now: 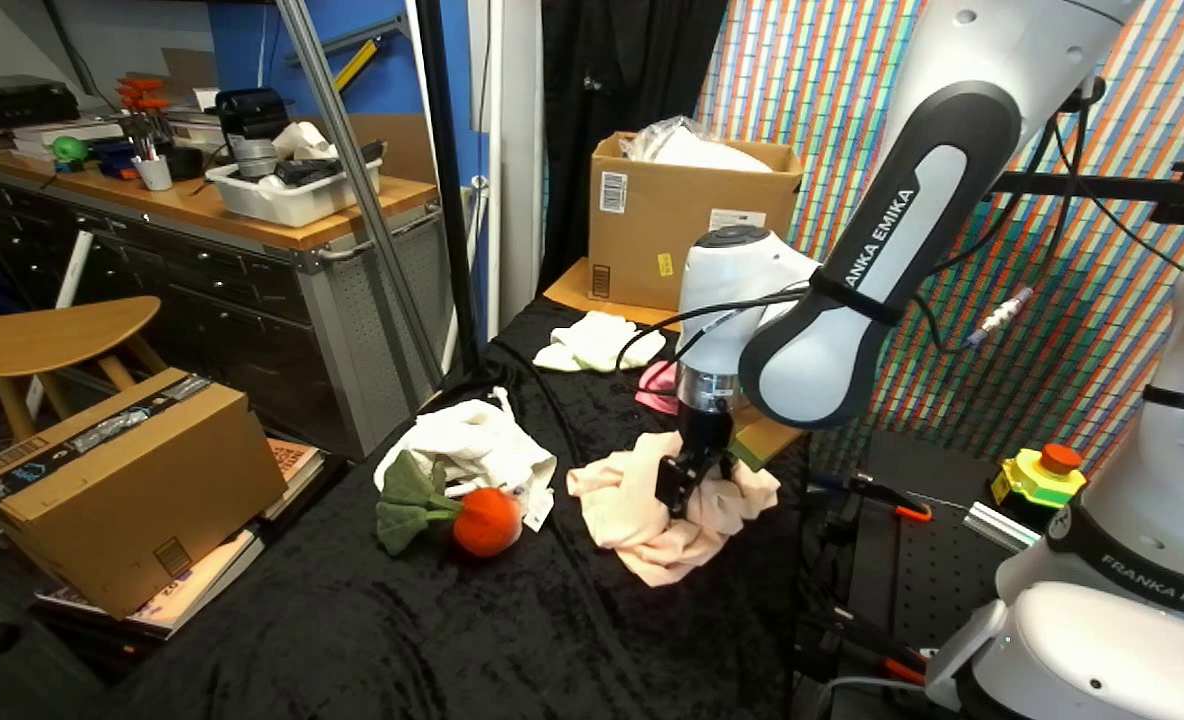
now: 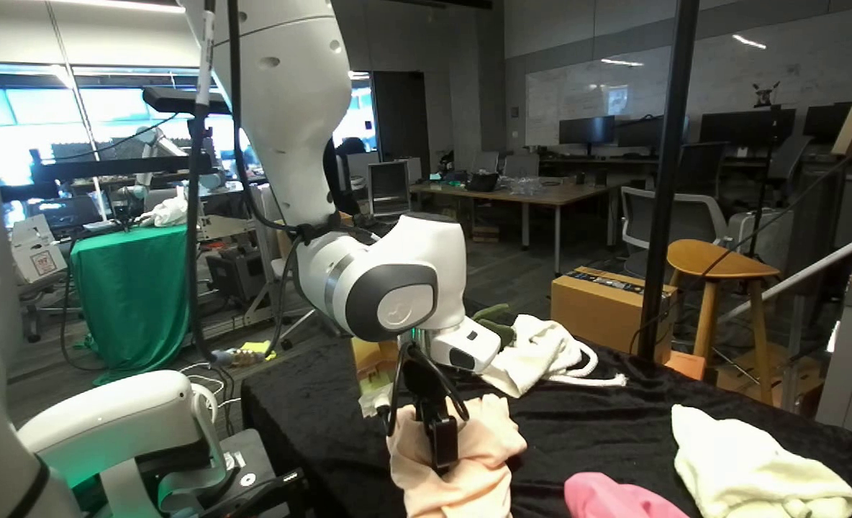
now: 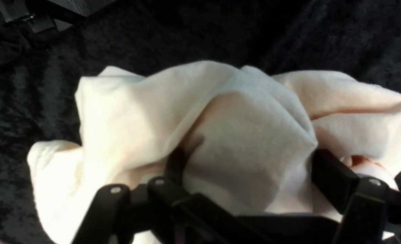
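Peach, pale and matt, the crumpled cloth [image 1: 627, 525] lies on the black-draped surface [image 1: 372, 640], directly beneath the claw [image 3: 249, 166]. We judge it light and thoroughly limp: it should sag around whatever pinches it and take a firm squeeze without harm. Its dry-looking weave ought to hold well rather than slip, though a shallow bite might catch only one layer and leave the remainder trailing. We would take hold of the raised fold in the middle, low down, gathering several layers, rather than the thin outlying corners. In the wrist view we see the fingers [image 3: 332, 179] spread wide, one either side of that central bulge, with nothing pinched; whether the tips reach the surface below, we cannot tell.

As for looks, the heap is rounded and irregular, with soft ridges, creases shading towards orange, and a lobe reaching out at each end in the wrist view. We find no print on the parts we can see. In an exterior view, a white cloth [image 1: 467, 440] lies near it, not touching.
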Action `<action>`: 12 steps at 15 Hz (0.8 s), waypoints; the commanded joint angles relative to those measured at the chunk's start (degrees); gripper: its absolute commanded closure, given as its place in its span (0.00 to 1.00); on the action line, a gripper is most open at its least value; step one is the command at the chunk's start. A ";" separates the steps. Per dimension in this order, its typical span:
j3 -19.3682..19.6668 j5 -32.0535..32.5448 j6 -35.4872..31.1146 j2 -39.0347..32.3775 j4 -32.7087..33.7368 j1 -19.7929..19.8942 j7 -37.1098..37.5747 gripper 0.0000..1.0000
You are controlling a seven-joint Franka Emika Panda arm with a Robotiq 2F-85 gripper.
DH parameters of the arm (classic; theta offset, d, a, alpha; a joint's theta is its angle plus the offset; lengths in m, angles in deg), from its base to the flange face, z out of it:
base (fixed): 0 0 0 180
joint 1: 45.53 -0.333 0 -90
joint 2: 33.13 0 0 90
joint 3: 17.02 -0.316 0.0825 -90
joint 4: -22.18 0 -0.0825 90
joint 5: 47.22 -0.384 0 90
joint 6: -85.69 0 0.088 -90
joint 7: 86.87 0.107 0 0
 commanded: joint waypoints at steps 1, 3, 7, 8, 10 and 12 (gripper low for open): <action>-1.86 -4.57 -1.24 -0.39 0.97 1.19 -4.34 0.32; -2.30 -6.01 -1.05 -0.04 1.24 1.35 -5.70 0.50; -2.86 -7.44 -0.87 0.74 1.88 1.56 -7.81 0.79; -3.31 -8.20 -0.90 0.81 2.13 1.87 -8.74 0.88; -4.11 -9.49 -0.98 1.01 2.55 2.30 -10.37 0.94; -5.33 -11.60 -1.32 1.68 2.81 2.99 -12.47 0.95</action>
